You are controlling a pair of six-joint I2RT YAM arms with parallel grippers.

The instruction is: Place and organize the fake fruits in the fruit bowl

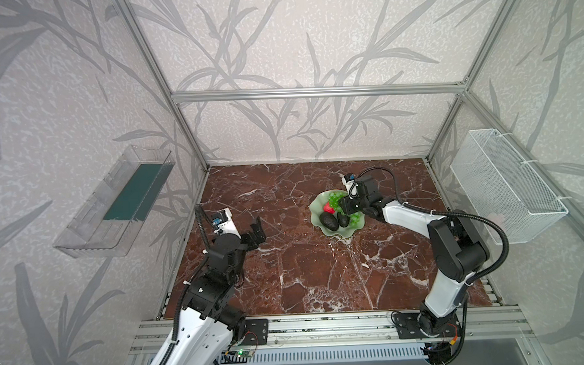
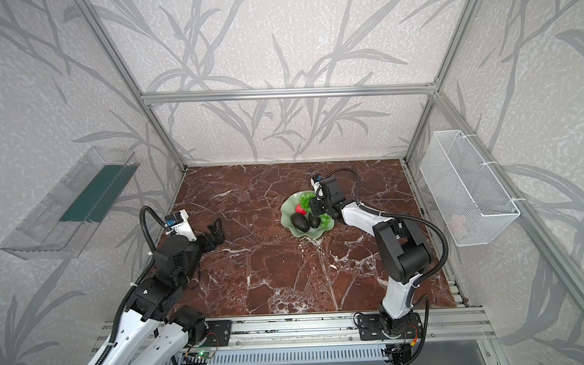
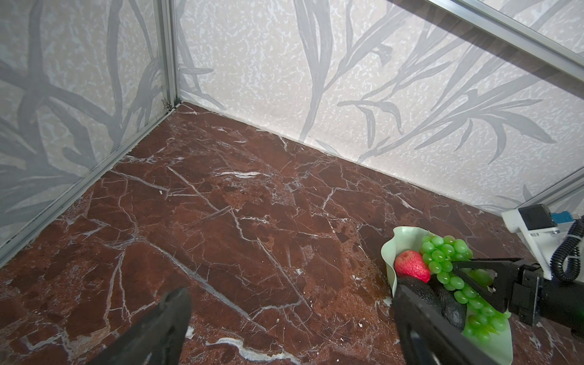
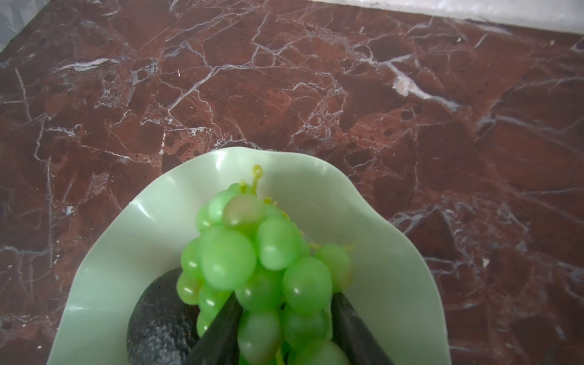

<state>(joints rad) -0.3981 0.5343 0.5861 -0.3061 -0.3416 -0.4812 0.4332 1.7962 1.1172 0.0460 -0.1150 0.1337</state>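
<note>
left gripper [image 3: 289, 292]: was seen spread wide, empty | right gripper [image 4: 286, 298]: grapes [image 4: 227, 259] were straddled between fingers [image 4: 221, 328], hold could not be told | avocado [image 4: 158, 319] beside one finger

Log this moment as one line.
left gripper: open, empty | right gripper: astride grapes in fruit bowl | avocados, red fruit: in bowl

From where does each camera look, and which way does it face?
Top views: high at the front, facing down toward the back wall; both arms show, right gripper at the fruit bowl.
Left wrist: low over the table, facing the back corner; its open left gripper shows.
Right wrist: close above the fruit bowl, facing the grapes between its fingers.
Shared: both wrist views show the grapes and fruit bowl.
</note>
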